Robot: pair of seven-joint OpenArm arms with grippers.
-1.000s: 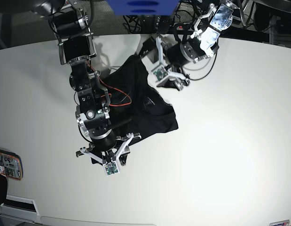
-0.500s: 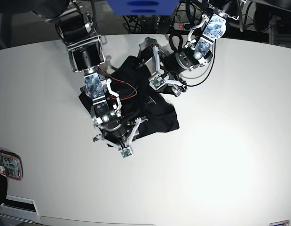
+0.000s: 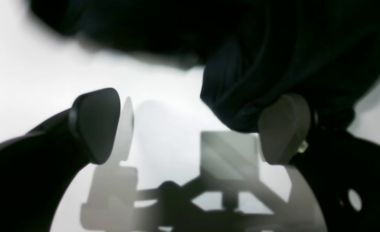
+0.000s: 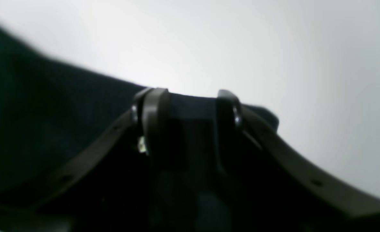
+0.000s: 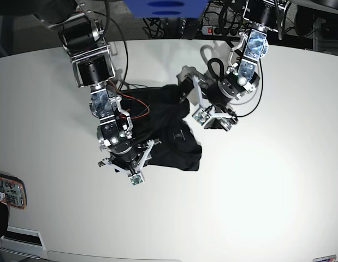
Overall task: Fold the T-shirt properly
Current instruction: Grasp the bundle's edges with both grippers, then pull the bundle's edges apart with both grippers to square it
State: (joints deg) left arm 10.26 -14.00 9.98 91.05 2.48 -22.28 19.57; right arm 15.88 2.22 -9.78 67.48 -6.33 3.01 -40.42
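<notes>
T-shirt (image 5: 160, 131) bunched mid-table (image 5: 278, 164), not yet flat. My right gripper (image 4: 190, 122) pinches cloth fold between its jaws. Left gripper (image 3: 190, 129) spread wide, empty, one pad against shirt edge. Step: spreading, I judge. Next: left must take opposite edge, then pull apart.

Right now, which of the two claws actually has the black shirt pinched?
The right gripper: its jaws are closed on a fold of the black T-shirt. The left gripper gapes wide open, with cloth only brushing one finger.
</notes>
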